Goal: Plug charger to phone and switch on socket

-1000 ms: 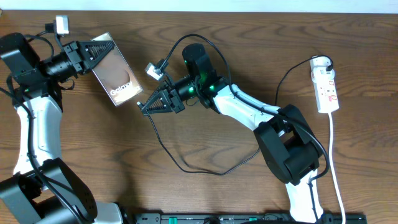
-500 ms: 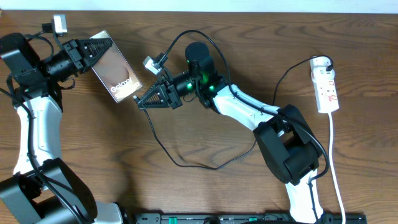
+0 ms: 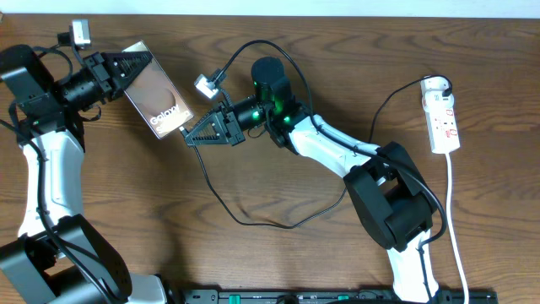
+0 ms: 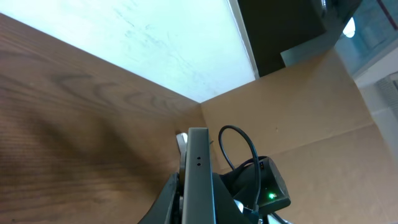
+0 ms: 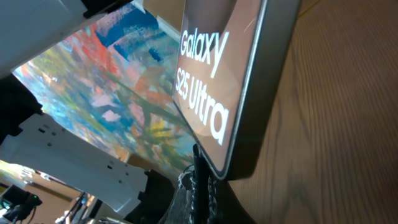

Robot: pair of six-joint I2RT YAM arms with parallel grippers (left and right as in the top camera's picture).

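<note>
Since a second ago the right pincer [image 3: 191, 138] has slid up and leftward, toward the phone [image 3: 160, 101], which has hardly moved. Well apart from the right pincer, far behind its arm, the white socket [image 3: 442, 118] lies flat on the table. The left pincer [image 3: 137, 66] is clamped on the phone's top end and holds it tilted, the "Galaxy" face up and the lower end pointing at the right pincer's tip. From the left wrist the phone [image 4: 198, 180] shows edge-on between the fingers. The right pincer is pressed together on the charger [image 3: 221, 201], whose black cable trails behind it in a wide loop. From the right wrist, the plug tip [image 5: 196, 163] rises out of the pincer to just beneath the phone's [image 5: 211, 74] lower edge. Whether it has entered cannot be told.
</note>
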